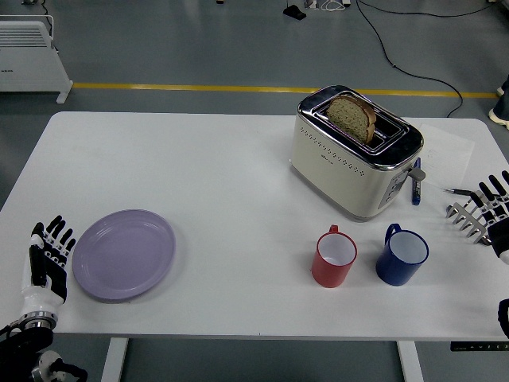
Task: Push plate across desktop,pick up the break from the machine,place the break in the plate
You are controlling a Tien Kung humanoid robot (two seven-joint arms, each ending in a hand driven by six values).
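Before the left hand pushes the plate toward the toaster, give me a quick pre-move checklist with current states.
1. Left hand beside plate, fingers open, holding nothing: ok.
2. Plate flat, empty: ok.
3. Table between plate and toaster bare: ok.
4. Bread standing up out of the slot: ok.
5. Red mug and blue mug near toaster front, could block the plate: not ok.
6. Right hand open at right edge: ok.

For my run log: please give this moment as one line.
left hand open beside round lilac plate | right hand open | bread slice in cream toaster
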